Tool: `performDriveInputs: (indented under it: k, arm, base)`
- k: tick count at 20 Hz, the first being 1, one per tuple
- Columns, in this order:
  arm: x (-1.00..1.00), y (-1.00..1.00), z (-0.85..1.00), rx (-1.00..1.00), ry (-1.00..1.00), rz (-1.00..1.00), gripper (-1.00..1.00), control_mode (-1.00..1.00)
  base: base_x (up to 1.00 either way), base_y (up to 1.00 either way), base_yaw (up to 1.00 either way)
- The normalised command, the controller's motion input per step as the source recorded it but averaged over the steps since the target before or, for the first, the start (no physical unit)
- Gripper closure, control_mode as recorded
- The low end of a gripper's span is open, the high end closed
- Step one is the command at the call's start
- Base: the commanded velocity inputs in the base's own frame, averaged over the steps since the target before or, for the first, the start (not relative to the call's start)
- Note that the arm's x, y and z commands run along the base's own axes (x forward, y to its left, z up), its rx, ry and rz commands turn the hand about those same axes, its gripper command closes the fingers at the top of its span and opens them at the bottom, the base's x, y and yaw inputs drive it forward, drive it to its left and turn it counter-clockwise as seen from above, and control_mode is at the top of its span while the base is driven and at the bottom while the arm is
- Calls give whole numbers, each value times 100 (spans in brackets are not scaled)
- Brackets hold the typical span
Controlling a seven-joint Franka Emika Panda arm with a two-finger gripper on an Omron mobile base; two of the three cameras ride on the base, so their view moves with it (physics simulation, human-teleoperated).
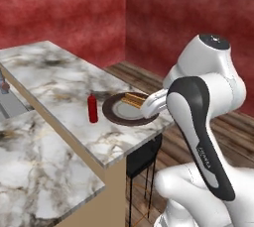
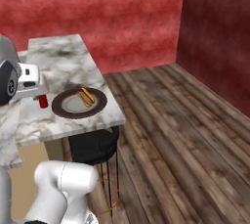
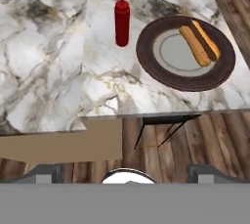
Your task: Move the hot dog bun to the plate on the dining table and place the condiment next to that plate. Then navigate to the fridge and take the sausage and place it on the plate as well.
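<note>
The long dining table with its white-grey marbled top veined in brown and plain tan sides is stretching away from the robot toward the red-walled corner of the room, standing over a floor of brown wooden planks. A black stool on thin dark legs is sitting tucked under the table's near end, just below the plate.

The white arm with dark joints is rising in front of the table edge. Its two-finger gripper is hanging back off the table's near edge, above the floor and stool, with the dark fingertips standing spread wide apart and gripping nothing.

The round dark brown plate with a lighter greyish centre is lying flat near the table's corner. The slim dark red squeeze bottle of condiment with a narrow pointed nozzle is standing upright on the marble just beside the plate, not touching it.

The small elongated orange-tan hot dog bun with a darker reddish-brown strip along it is lying on the plate, toward the side away from the bottle, reaching from the grey centre onto the dark rim.
</note>
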Motion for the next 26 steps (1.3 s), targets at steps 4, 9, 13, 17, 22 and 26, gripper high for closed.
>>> performDriveInputs:
  k: [4,9,13,17,22,26]
  arm:
    - [0,0,0,0,0,0,-100,100]
    - [0,0,0,0,0,0,-100,100]
    - [0,0,0,0,0,0,-100,100]
    - [0,0,0,0,0,0,-100,100]
    - [0,0,0,0,0,0,-100,100]
    - [0,0,0,0,0,0,-100,100]
  base:
    - [1,-85,-25]
    - [16,-100,-45]
    - [9,-100,-73]
    - [4,-81,-85]
    - [0,-55,-92]
    - [0,-31,-95]
